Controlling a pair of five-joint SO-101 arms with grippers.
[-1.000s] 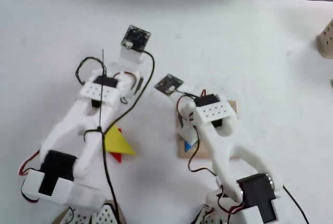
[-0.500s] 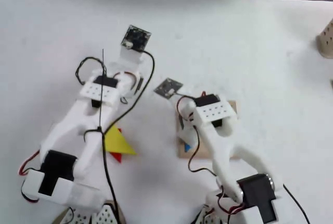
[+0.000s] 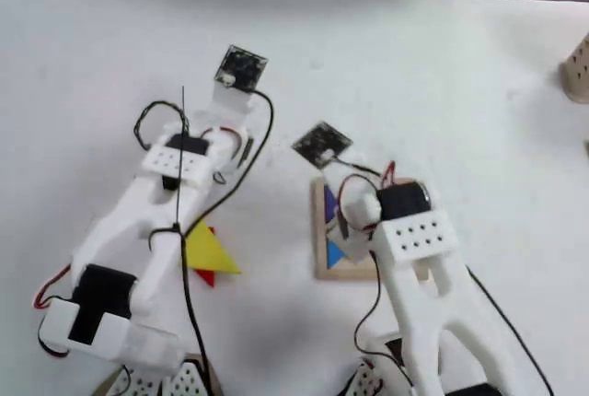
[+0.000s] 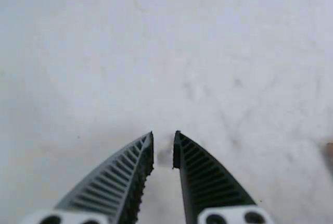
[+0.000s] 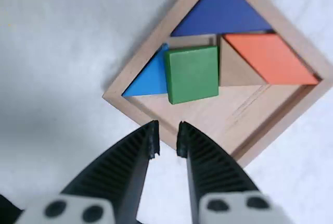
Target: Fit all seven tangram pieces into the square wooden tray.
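The square wooden tray (image 5: 136,110) (image 3: 319,230) lies on the white table. In it are a dark blue triangle (image 5: 223,13), an orange parallelogram (image 5: 270,57), a green square (image 5: 192,74) and a light blue triangle (image 5: 150,79). My right gripper (image 5: 166,140) hovers over the tray's near rim, shut with only a slit between its tips, holding nothing. A yellow triangle (image 3: 210,250) and a red piece (image 3: 204,276) lie beside the left arm, partly under it. My left gripper (image 4: 163,148) hangs over bare table, shut and empty.
A beige perforated object (image 3: 578,69) stands at the table's right edge. Black cables (image 3: 189,230) trail along both arms. Bare table stretches beyond the arms toward the far edge.
The right arm has pulled back from the tray toward the front, uncovering the blue pieces in the tray's left part. The left arm has not moved.
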